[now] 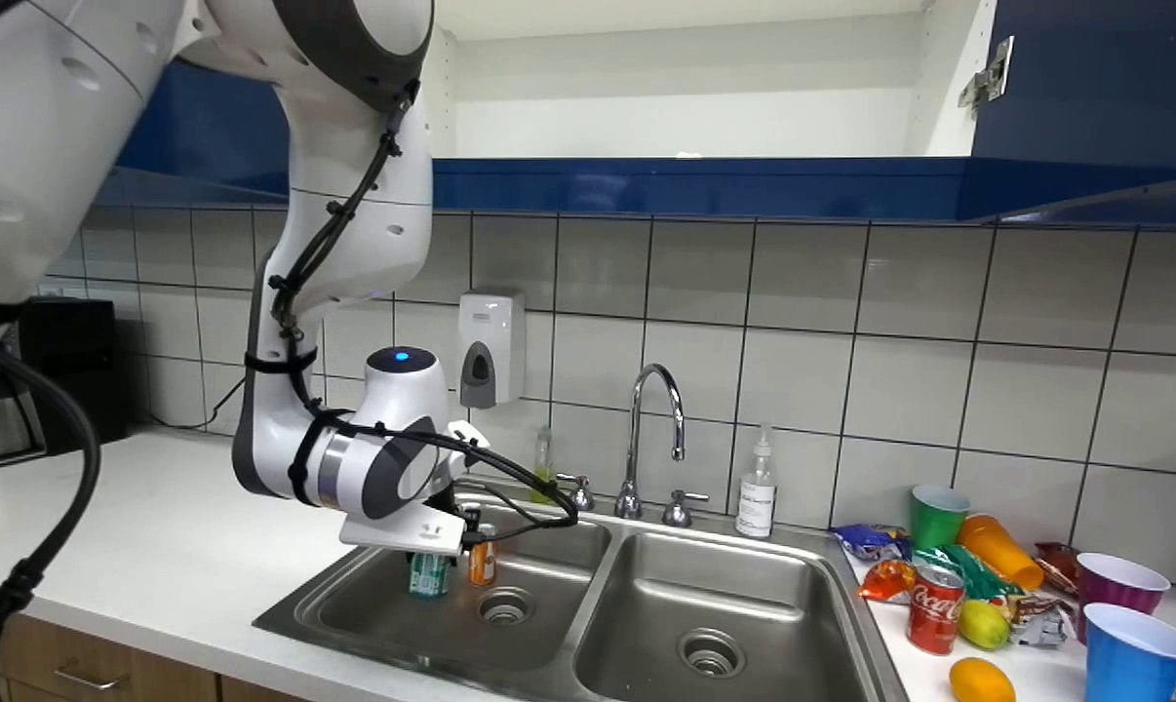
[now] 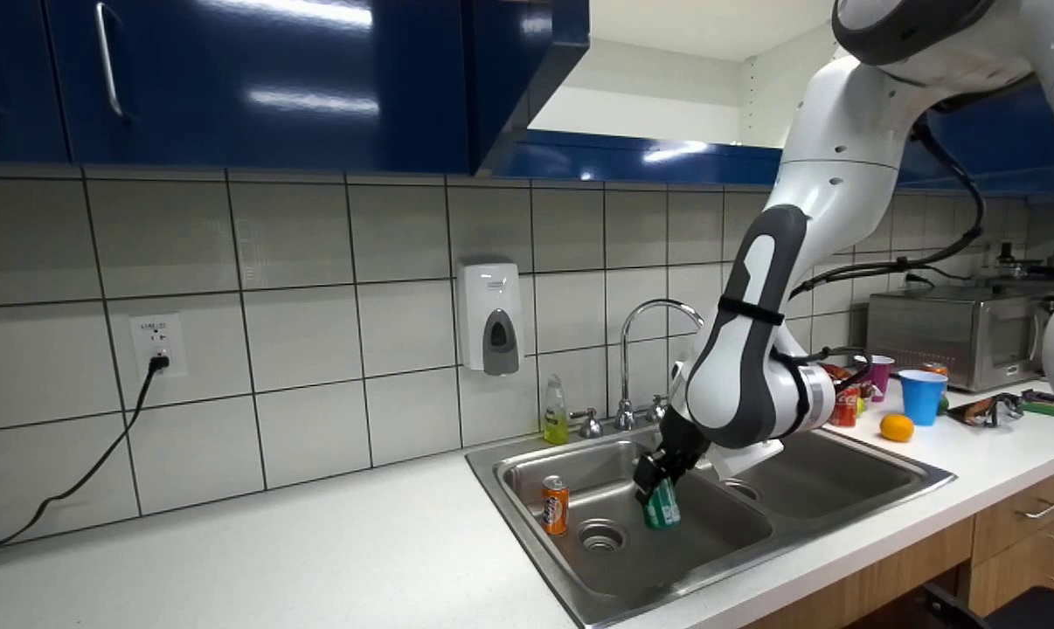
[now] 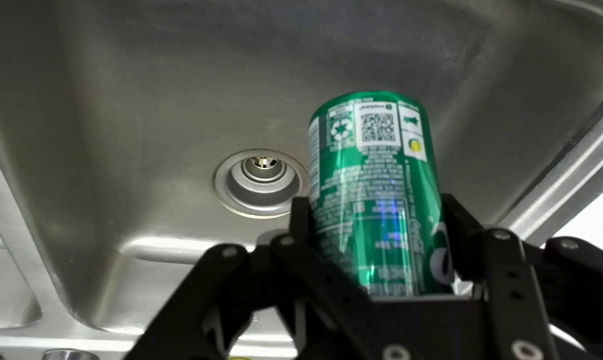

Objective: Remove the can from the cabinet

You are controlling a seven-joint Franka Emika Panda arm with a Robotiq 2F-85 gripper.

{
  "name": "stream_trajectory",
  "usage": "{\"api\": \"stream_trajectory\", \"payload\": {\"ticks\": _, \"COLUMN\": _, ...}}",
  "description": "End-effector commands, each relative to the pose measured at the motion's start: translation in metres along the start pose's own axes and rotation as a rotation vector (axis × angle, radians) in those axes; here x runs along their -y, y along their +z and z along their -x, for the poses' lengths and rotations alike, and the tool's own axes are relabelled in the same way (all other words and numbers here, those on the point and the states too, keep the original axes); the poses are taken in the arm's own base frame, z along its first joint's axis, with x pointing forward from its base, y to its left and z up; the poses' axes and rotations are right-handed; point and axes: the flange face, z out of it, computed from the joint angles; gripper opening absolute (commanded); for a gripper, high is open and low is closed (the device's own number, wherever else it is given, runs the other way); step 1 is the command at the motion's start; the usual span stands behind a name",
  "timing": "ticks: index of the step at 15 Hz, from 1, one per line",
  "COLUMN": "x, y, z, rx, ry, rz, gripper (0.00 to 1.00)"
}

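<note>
The removal itself looks done: the green soda can is well below the open blue cabinet, in the jaws, which are closed about its sides. They hold it slightly tilted inside the sink basin, where an orange Fanta can stands upright near the drain. What seems left is to settle the green one, let go and lift away. Whether its base touches the metal beneath, these angles do not let me tell.
</note>
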Motion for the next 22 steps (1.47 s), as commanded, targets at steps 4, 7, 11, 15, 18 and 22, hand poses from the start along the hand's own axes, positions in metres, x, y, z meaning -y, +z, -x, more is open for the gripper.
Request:
{"api": "stream_trajectory", "payload": {"ticks": 4, "x": -0.007, "y": 0.003, "z": -0.004, "rx": -0.023, "ry": -0.023, "rz": -0.004, "gripper": 0.38}}
{"api": "stream_trajectory", "payload": {"ticks": 7, "x": -0.009, "y": 0.008, "z": -0.011, "rx": -0.038, "ry": -0.028, "rz": -0.015, "gripper": 0.38}}
{"api": "stream_trajectory", "payload": {"ticks": 11, "x": -0.012, "y": 0.024, "z": -0.017, "rx": -0.045, "ry": -0.032, "rz": -0.029, "gripper": 0.38}}
{"api": "stream_trajectory", "payload": {"ticks": 15, "x": -0.014, "y": 0.042, "z": -0.022, "rx": -0.047, "ry": -0.031, "rz": -0.041, "gripper": 0.38}}
{"api": "stream_trajectory", "payload": {"ticks": 18, "x": -0.015, "y": 0.053, "z": -0.026, "rx": -0.05, "ry": -0.031, "rz": -0.043, "gripper": 0.38}}
{"api": "stream_trajectory", "payload": {"ticks": 22, "x": -0.016, "y": 0.07, "z": -0.032, "rx": -0.054, "ry": -0.029, "rz": -0.048, "gripper": 0.38}}
